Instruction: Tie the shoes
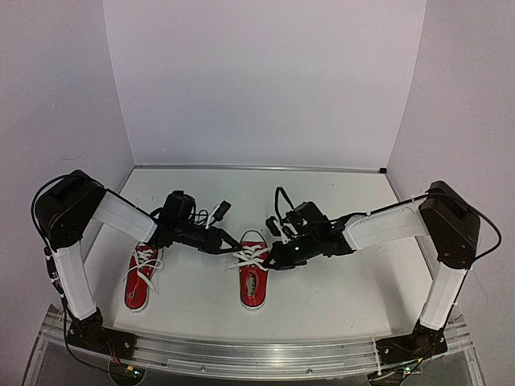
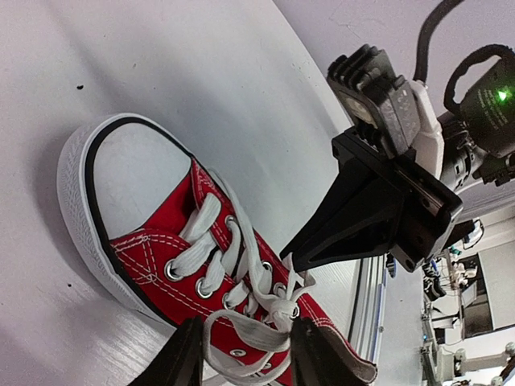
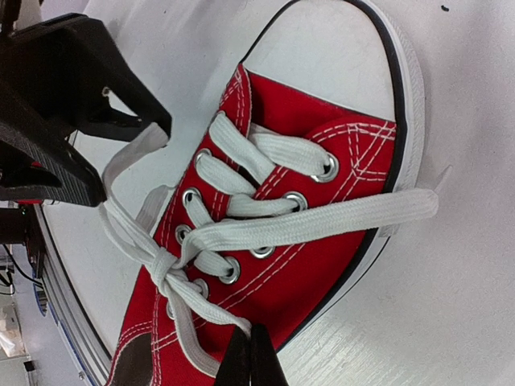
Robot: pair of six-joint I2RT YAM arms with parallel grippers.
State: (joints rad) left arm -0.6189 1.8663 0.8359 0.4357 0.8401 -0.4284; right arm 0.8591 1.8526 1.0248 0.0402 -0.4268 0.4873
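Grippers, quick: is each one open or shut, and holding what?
Left gripper: open, a white lace loop between its fingers.
Right gripper: shut, pinching a white lace strand.

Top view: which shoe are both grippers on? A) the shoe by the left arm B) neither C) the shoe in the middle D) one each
C: the left gripper and right gripper meet over the laces of the middle shoe; the other shoe lies apart, untouched.
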